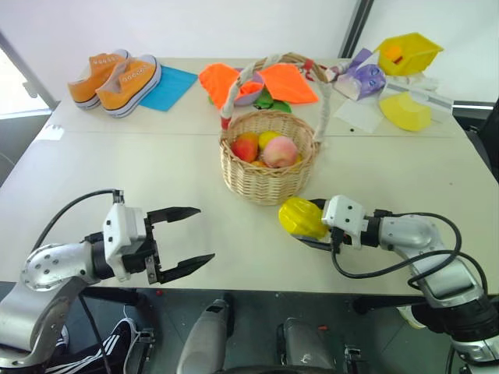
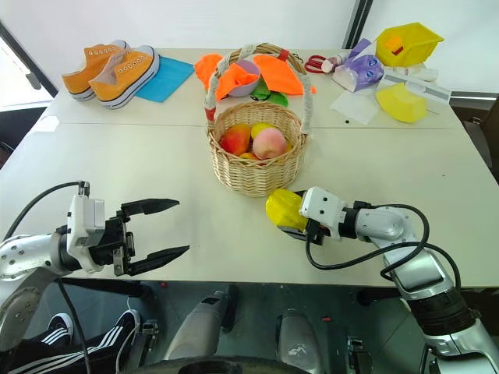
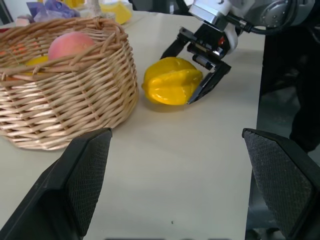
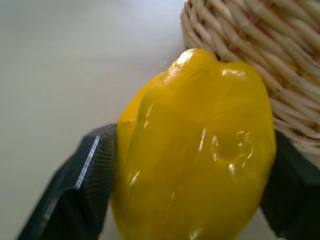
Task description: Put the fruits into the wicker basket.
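White table (image 1: 117, 171): wicker basket (image 1: 265, 183), starfruit (image 1: 300, 216), orange sneakers (image 1: 117, 78), blue cloth (image 1: 170, 86), yellow containers (image 1: 407, 53).

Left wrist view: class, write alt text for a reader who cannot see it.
The right gripper closes around a glossy yellow starfruit lying on the table beside the wicker basket, which already holds a peach.

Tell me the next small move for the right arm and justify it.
Probably close the right tool firmly on the starfruit, then lift. The starfruit lies on the table beside the wicker basket, between the fingers, which straddle it; the peach is already inside.
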